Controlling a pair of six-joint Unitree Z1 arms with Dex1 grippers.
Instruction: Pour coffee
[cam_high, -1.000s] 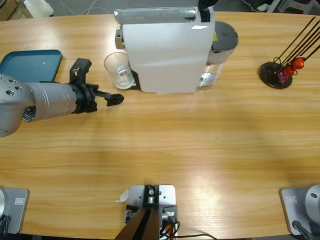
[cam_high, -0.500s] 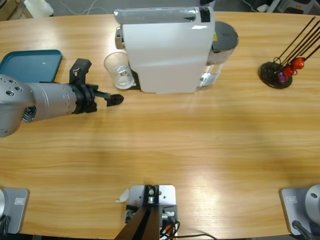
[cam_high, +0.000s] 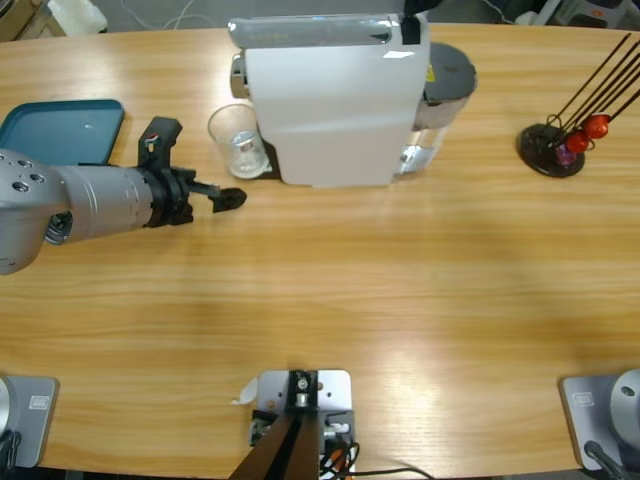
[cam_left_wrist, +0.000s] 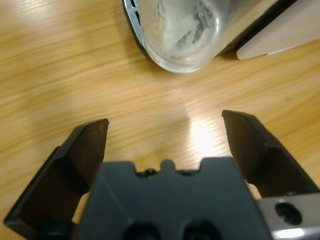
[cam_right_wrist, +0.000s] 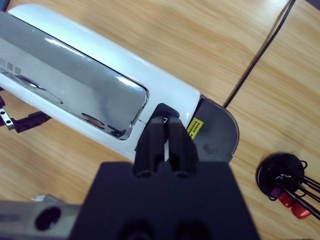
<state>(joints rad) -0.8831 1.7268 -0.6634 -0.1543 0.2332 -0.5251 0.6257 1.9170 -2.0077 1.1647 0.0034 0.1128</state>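
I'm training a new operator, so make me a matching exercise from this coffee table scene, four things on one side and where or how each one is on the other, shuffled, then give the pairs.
Things:
1. glass tumbler
2. teal tray
3. capsule stand
4. left gripper

States or places:
A. far side edge of the table, behind the arm
B. open, just short of the tumbler
C. holds red and purple capsules
D. standing at the white coffee machine

Pairs: 1-D, 2-A, 3-C, 4-B
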